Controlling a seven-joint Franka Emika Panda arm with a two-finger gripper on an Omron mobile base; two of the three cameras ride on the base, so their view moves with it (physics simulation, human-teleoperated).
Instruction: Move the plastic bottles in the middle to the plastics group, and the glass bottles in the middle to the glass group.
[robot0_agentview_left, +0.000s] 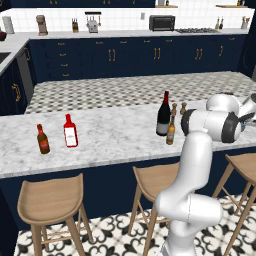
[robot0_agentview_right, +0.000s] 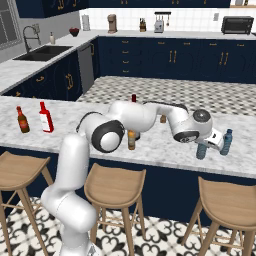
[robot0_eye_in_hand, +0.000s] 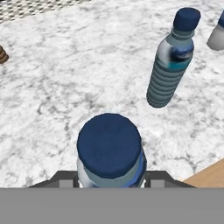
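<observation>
At the hand view's bottom centre, a translucent light-blue plastic bottle with dark cap (robot0_eye_in_hand: 109, 151) sits clamped in the hand (robot0_eye_in_hand: 110, 178), brought beside its upper-right twin bottle (robot0_eye_in_hand: 170, 65) on the marble surface (robot0_eye_in_hand: 65, 78) for grouping.

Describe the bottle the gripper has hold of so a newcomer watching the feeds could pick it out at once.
Follow the marble island counter to the end far from the red and brown bottles. Two small blue plastic water bottles stand there close together. The held bottle is the one nearer the arm, with the gripper shut around it below its dark cap; its twin stands free beside it.
</observation>
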